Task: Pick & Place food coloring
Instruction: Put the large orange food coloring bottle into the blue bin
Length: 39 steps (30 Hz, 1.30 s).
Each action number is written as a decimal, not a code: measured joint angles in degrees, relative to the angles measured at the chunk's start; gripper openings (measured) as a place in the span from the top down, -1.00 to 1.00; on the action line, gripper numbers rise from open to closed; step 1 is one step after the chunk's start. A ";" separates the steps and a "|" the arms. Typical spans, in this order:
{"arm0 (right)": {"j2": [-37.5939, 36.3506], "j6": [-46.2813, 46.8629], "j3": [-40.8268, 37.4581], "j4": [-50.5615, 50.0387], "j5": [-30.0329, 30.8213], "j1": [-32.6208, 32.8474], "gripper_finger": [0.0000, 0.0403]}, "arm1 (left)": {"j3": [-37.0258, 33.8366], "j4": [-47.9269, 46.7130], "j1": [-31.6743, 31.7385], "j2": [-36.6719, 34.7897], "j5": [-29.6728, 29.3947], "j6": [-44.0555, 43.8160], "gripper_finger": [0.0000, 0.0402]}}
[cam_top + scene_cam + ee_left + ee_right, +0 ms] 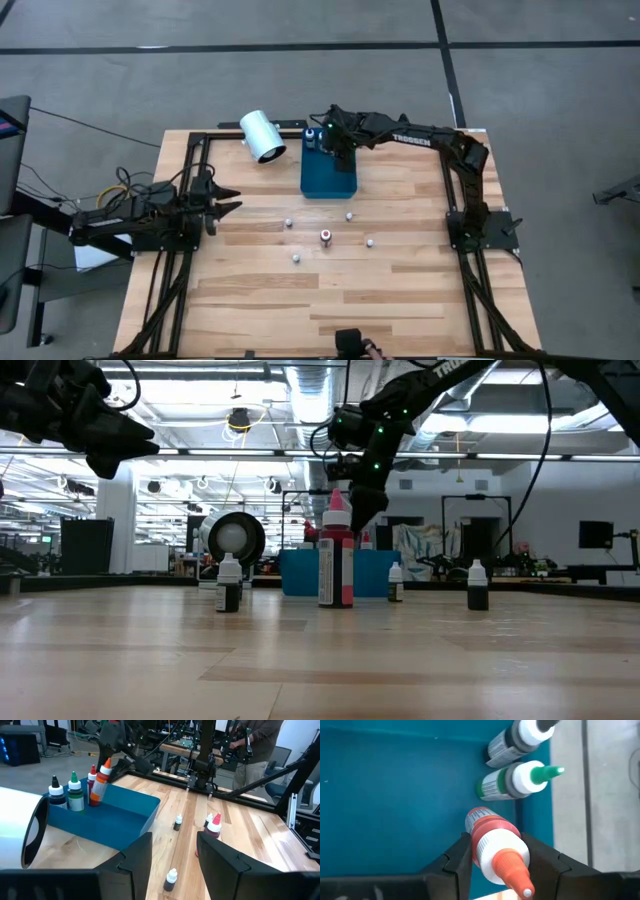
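Jaws of my right gripper (pixel 496 851) clamp the orange-topped bottle (pixel 495 842), tilted, above the blue tray (pixel 395 800), green-topped bottle (pixel 512 782) just beyond; left gripper (pixel 228 200) waits open.

overhead and level table-height views share the blue tray (pixel 330 175); wrist cameras look close past their claws.

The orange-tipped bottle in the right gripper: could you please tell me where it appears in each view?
High view: hidden under the right gripper, over the blue tray.
Low view: not distinguishable behind the pink-topped bottle.
Left wrist view: orange-tipped bottle tilted above the tray.
Right wrist view: between the fingers, lower centre.
Shared landmark: the blue tray.
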 joint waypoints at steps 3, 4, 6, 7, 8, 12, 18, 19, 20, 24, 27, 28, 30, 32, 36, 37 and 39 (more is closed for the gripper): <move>0.01 -0.49 0.00 1.50 0.22 -0.34 0.33 | 0.01 0.12 0.00 0.00 -0.05 0.00 0.27; 0.01 -0.86 0.00 2.21 0.20 -0.44 0.33 | 0.00 0.13 0.00 0.00 -0.06 0.00 0.27; -0.02 -1.65 0.00 2.71 0.22 -0.67 0.33 | 0.01 0.17 0.00 0.00 -0.23 0.00 0.27; 0.01 -1.92 0.00 2.53 0.20 -0.78 0.33 | 0.01 0.16 0.00 0.00 -0.23 0.00 0.27; 0.35 -2.02 0.00 2.59 0.23 -0.81 0.33 | 0.01 0.17 0.00 0.00 -0.24 0.00 0.27; 2.24 -2.07 -0.07 1.81 0.29 -0.81 0.33 | 0.01 0.25 0.00 0.00 -0.23 -0.01 0.27; 5.36 -3.36 0.00 3.06 3.17 -0.48 0.33 | 0.01 0.29 0.00 0.00 -0.23 -0.04 0.27; 5.49 -3.38 0.00 2.76 3.33 -0.40 0.33 | 0.01 0.29 0.00 0.00 -0.22 -0.07 0.27; 5.48 -3.41 0.00 2.69 3.36 -0.40 0.33 | 0.01 0.32 0.00 0.00 -0.23 -0.27 0.27; 5.51 -3.52 0.00 4.14 3.28 -0.42 0.33 | 0.01 0.32 0.00 0.00 -0.21 -0.46 0.27; 5.49 -3.89 0.00 5.57 4.15 -0.44 0.33 | 0.01 0.34 0.00 0.00 -0.20 -0.44 0.27; 5.49 -4.37 0.00 5.56 4.35 -0.52 0.33 | 0.01 0.34 0.00 0.00 -0.20 -0.44 0.27; 5.49 -4.94 0.00 5.57 4.35 -0.68 0.32 | 0.01 0.34 0.00 0.00 -0.20 -0.44 0.27; 5.49 -5.05 0.00 5.65 4.33 -0.77 0.30 | 0.01 0.34 0.00 0.00 -0.20 -0.44 0.27; 5.49 -5.05 0.00 6.35 4.33 -0.77 0.25 | 0.01 0.34 0.00 0.00 -0.18 -0.44 0.27; 5.49 -5.05 0.00 6.61 4.31 -0.77 0.23 | 0.01 0.34 0.00 0.00 -0.18 -0.44 0.27; 5.49 -5.05 0.00 6.93 4.29 -0.77 0.18 | 0.01 0.34 0.00 0.00 -0.18 -0.44 0.27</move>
